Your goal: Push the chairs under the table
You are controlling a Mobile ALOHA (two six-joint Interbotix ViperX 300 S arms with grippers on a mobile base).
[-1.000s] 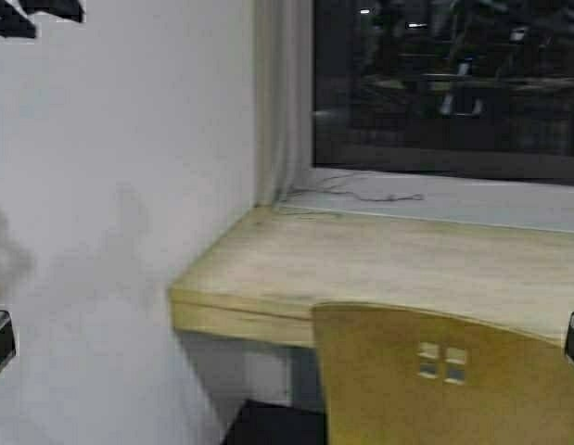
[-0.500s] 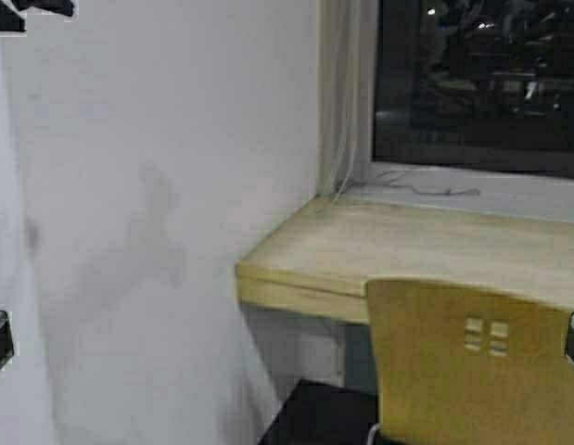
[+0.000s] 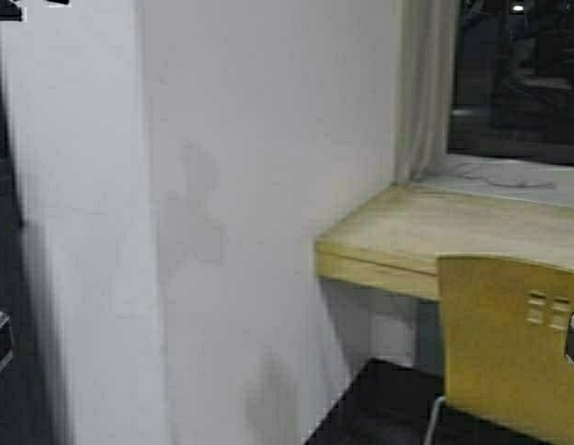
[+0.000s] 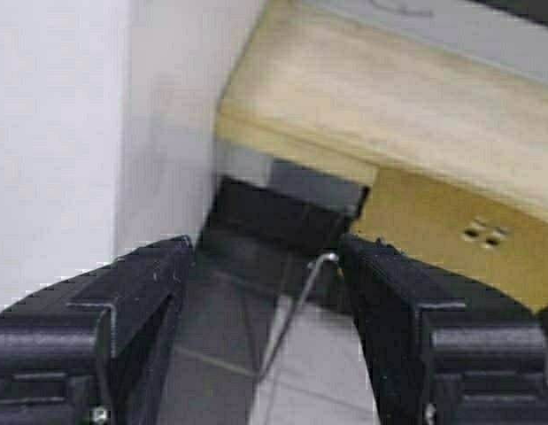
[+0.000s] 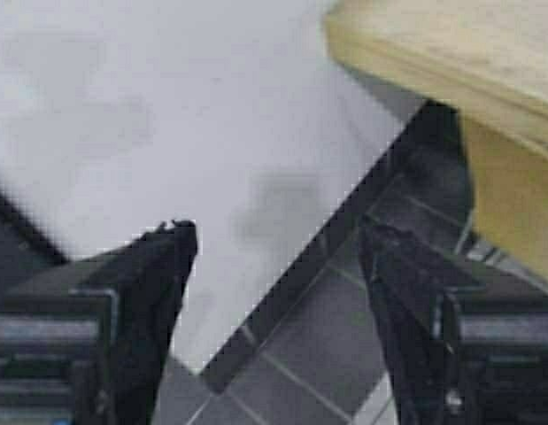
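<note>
One yellow-tan plywood chair (image 3: 504,357) with small square cut-outs stands at the right edge of the high view, its backrest in front of the table's (image 3: 426,232) left end. The table has a pale wood top and a thick yellowish front edge and meets the white wall. The left wrist view shows the chair's back (image 4: 442,239), a thin metal leg (image 4: 296,310) and the table (image 4: 389,97). My left gripper (image 4: 265,252) is open and empty, apart from the chair. My right gripper (image 5: 278,235) is open and empty, with the table corner (image 5: 451,44) and chair (image 5: 513,204) to one side.
A white wall (image 3: 249,185) fills the left and middle of the high view, close ahead. A pale curtain (image 3: 426,93) and a dark window (image 3: 518,74) stand behind the table. A dark skirting board (image 5: 344,239) runs along the wall over grey floor tiles (image 5: 344,345).
The robot has moved: the whole scene has shifted to the right in the high view. The wall now fills most of it; chair and table sit at the right edge.
</note>
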